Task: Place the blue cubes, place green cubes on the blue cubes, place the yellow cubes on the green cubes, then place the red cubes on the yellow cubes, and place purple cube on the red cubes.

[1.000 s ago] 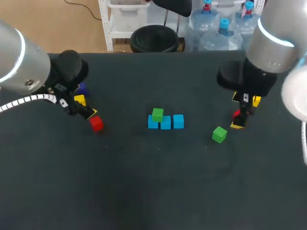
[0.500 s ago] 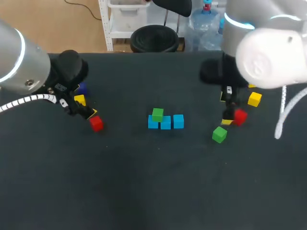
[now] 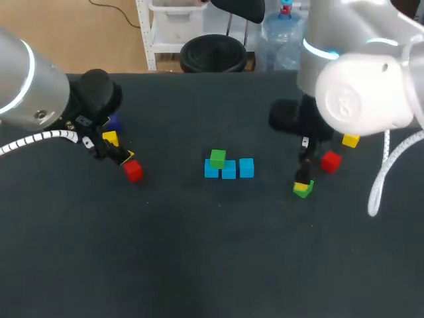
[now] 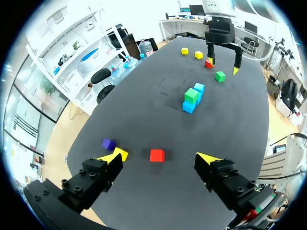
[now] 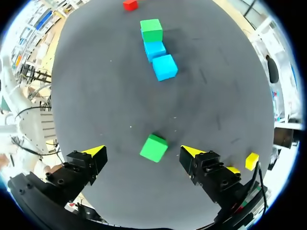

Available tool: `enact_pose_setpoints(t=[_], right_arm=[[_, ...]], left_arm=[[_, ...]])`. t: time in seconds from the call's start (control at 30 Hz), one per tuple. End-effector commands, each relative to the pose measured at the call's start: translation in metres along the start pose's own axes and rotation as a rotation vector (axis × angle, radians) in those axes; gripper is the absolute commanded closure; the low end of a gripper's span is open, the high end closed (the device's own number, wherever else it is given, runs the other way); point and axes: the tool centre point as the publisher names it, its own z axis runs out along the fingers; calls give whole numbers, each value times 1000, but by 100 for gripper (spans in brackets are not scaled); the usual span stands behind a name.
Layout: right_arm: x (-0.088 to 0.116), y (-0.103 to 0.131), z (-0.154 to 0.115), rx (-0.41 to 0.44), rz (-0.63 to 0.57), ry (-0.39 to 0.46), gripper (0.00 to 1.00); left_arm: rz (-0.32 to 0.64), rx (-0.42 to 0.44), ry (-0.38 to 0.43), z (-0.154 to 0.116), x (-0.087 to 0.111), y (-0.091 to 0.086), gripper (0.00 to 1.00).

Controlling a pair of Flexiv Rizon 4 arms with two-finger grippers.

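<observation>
Currently the right gripper (image 5: 143,151) hangs over the loose green cube (image 5: 154,147). Its fingers are spread wide, one on each side of the cube, and neither touches it. That cube lies on the table (image 3: 199,265) to the right of the blue row (image 3: 228,170), apart from it. The row is three blue cubes side by side, and one green cube (image 3: 217,158) already sits over its left end.

Judgement: the step in hand is picking up the loose green cube for the second tier. The cube sits skewed to the finger line, so the wrist should turn until the pads face two flat sides. The gripper should then descend to bracket the cube's middle before closing, since a corner grip may twist it. Release should be low and square on the blue row.

The left gripper (image 4: 160,156) is open, far left of the blue row. A red cube (image 4: 157,155) lies ahead of it, untouched, in line with the gap between its fingers. A second red cube (image 3: 330,160) and a yellow cube (image 3: 350,140) lie right of the row.
</observation>
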Motion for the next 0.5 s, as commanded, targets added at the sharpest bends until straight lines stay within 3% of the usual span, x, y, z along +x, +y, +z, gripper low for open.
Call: enact_pose_setpoints(t=[0.03, 0.27, 0.5], right_arm=[[2, 18, 5, 97, 33, 3, 0], [4, 18, 8, 163, 121, 44, 0], [10, 10, 18, 161, 194, -21, 0]], left_arm=[[2, 3, -3, 0, 1, 1, 0], [2, 3, -3, 0, 1, 1, 0], [2, 3, -3, 0, 1, 1, 0]])
